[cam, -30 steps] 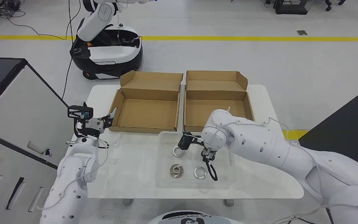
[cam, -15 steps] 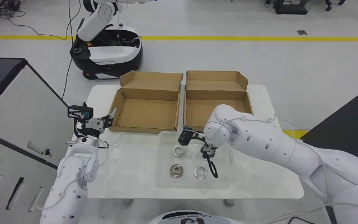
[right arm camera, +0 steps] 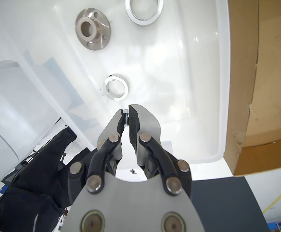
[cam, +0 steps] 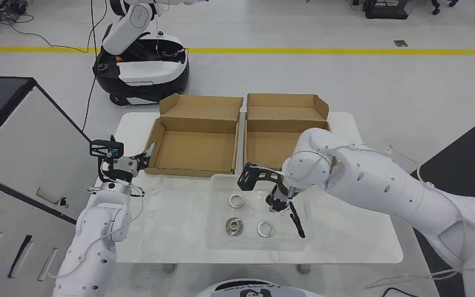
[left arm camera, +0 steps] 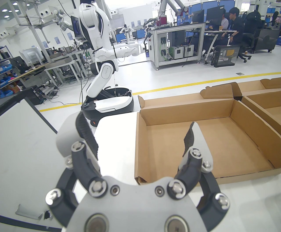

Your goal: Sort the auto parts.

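Note:
My right gripper [cam: 277,202] hangs over the white tray [cam: 223,185], shut on a small threaded bolt [right arm camera: 125,118] pinched between its pads; the right gripper [right arm camera: 125,111] points down at the tray floor [right arm camera: 197,87]. In the tray lie a metal flange [cam: 234,225], a wide ring [cam: 237,200] and a smaller collar ring [cam: 265,229]. The wrist view shows the flange [right arm camera: 92,30], the wide ring [right arm camera: 144,11] and the collar [right arm camera: 116,87] just beyond the fingertips. My left gripper [cam: 145,157] is open beside the left cardboard box [cam: 194,148], with nothing in it.
Two open, empty cardboard boxes stand side by side behind the tray, the right box [cam: 286,145] closest to my right arm. From the left gripper [left arm camera: 136,123] the left box [left arm camera: 197,142] lies just ahead. Another robot [cam: 141,59] stands on the floor beyond the table.
My right arm has swung to the right and its gripper has shifted slightly right above the tray, now shut. The left arm has not moved.

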`<action>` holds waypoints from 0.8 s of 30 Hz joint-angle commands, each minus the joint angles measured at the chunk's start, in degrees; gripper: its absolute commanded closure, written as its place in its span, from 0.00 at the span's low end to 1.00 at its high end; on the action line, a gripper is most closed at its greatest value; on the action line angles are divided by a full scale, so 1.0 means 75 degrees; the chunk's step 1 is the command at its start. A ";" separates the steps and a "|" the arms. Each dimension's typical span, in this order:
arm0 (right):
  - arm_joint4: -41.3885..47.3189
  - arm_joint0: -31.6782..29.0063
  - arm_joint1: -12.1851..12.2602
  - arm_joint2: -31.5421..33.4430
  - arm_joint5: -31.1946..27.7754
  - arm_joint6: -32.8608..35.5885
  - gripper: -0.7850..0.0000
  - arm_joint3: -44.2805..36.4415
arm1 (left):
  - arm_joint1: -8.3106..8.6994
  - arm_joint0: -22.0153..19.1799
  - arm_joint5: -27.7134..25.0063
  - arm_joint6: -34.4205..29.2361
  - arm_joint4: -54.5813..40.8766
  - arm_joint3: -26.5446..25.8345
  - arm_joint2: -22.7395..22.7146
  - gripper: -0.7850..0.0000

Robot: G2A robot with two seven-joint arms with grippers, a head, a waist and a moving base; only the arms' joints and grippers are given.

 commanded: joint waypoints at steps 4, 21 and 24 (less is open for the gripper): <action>0.0607 -0.0486 0.0319 0.0585 -0.0941 -0.0419 1.00 0.0058 | 0.0000 0.0000 0.0000 0.0000 0.0000 0.0000 0.0000 0.00; 0.2147 -0.1372 0.0977 0.1638 -0.4167 -0.2344 1.00 0.0135 | 0.0000 0.0000 0.0000 0.0000 0.0000 0.0000 0.0000 0.00; 0.2360 -0.1465 0.1118 0.1591 -0.4681 -0.2857 1.00 0.0163 | 0.0000 0.0000 0.0000 0.0000 0.0000 0.0000 0.0000 0.00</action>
